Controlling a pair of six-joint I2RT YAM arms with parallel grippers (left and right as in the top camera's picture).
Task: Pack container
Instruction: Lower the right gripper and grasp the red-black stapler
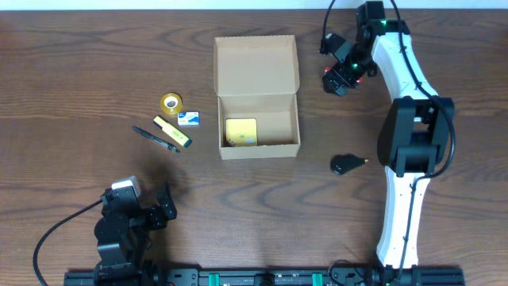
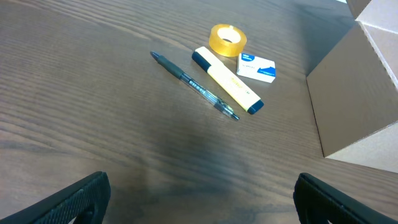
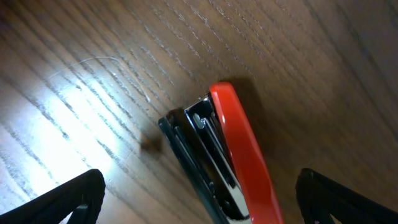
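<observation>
On the dark wooden surface (image 1: 79, 71), the tan cardboard box (image 1: 255, 65) is placed at the centre, its lid open. The left hand (image 2: 200, 196) is held apart and empty. The right hand (image 1: 337, 79) is spread apart over a red-and-black stapler (image 3: 239, 155). One yellow square pad (image 1: 240, 132) is kept inside the box.

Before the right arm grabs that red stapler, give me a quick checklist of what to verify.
1. Container lid open: ok.
2. Room inside: ok, only a yellow pad in one corner.
3. Right gripper open: ok, spread wide.
4. Stapler between its fingers: ok in the wrist view.
5. Low enough to grasp: cannot tell.
6. Left gripper open, empty, away from the container: ok.
</observation>
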